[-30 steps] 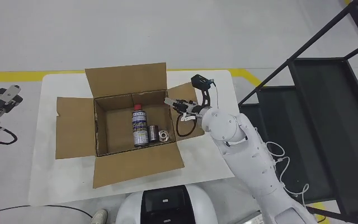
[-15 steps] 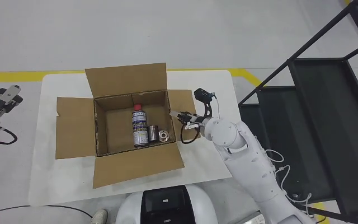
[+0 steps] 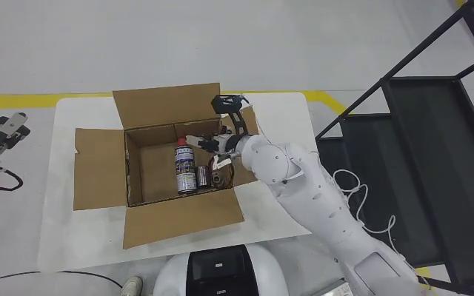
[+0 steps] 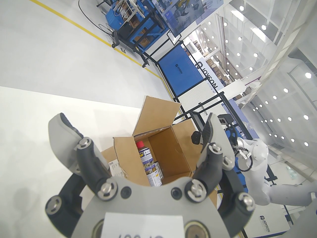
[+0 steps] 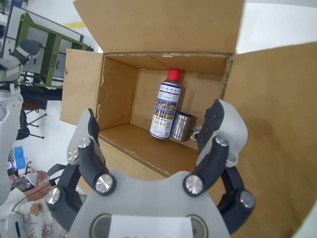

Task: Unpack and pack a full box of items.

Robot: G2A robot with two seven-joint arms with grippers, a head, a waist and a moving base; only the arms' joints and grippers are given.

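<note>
tool: your right gripper (image 3: pixel 201 140) spread wide, over box (image 3: pixel 170 103)
spray can (image 3: pixel 185 169): in box, near gripper tips
surface: white table (image 3: pixel 85 115) under box

1. The white rectangular bench (image 3: pixel 285 122) stands on a pale floor (image 3: pixel 222 44), with a yellow line (image 3: pixel 29 100) running along its far edge.
2. One brown cardboard box (image 3: pixel 167 103) rests directly on the bench, its top open.
3. The box sits nearer the bench's left edge than its right.
4. Its four flaps are spread outward. The left and near flaps reach out over the bench top.
</note>
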